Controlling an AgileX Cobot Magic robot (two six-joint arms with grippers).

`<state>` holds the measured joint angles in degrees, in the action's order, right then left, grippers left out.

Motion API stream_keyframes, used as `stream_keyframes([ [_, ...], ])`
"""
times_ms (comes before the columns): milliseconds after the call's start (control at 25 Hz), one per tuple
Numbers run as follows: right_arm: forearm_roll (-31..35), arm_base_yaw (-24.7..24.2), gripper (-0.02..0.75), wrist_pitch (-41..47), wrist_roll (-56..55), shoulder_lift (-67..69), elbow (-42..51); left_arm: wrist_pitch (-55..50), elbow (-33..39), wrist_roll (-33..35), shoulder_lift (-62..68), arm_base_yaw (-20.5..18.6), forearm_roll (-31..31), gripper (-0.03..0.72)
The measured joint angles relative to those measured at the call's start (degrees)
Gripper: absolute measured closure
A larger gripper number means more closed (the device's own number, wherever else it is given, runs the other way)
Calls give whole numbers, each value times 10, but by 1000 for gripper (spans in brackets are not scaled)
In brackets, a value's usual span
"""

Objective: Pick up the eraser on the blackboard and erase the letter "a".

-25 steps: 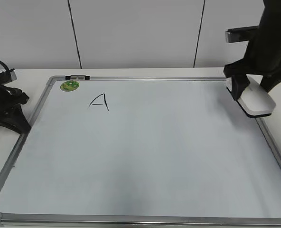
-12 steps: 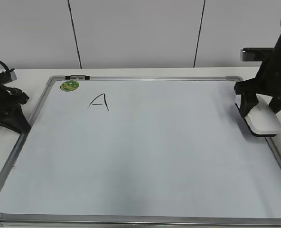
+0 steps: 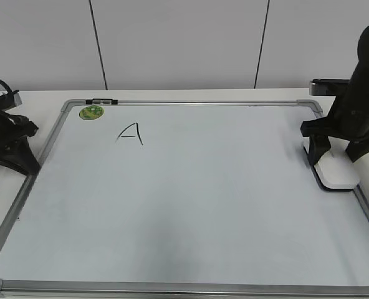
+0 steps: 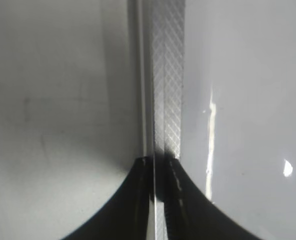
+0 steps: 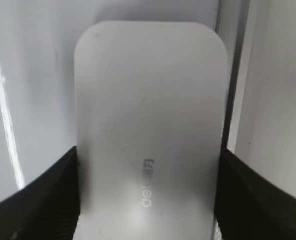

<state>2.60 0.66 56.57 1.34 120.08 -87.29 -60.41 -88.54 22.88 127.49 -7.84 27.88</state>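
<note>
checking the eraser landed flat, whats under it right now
The eraser lies on the blackboard at its right edge, by the frame, between the right hand's fingers. Its underside and the board beneath it are covered.

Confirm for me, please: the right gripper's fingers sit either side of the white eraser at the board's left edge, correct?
Not quite. The right gripper does straddle the eraser, but at the right edge of the blackboard, beside the frame, as the exterior view shows. The rest stands.
</note>
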Motion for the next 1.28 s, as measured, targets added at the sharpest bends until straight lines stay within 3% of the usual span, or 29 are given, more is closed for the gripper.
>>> stream_keyframes([
  [400,1,0,210,-17,-7,2,0,0,0,0,0,0,0,643],
  [680,0,0,121,-17,-7,5,0,0,0,0,0,0,0,643],
  [1040,-18,0,113,68,-9,5,-74,0,0,0,0,0,0,629],
  [1160,-19,0,113,95,-9,5,-109,0,0,0,0,0,0,596],
  [1280,-20,0,121,109,-9,5,-131,-6,-11,0,4,0,-6,509],
])
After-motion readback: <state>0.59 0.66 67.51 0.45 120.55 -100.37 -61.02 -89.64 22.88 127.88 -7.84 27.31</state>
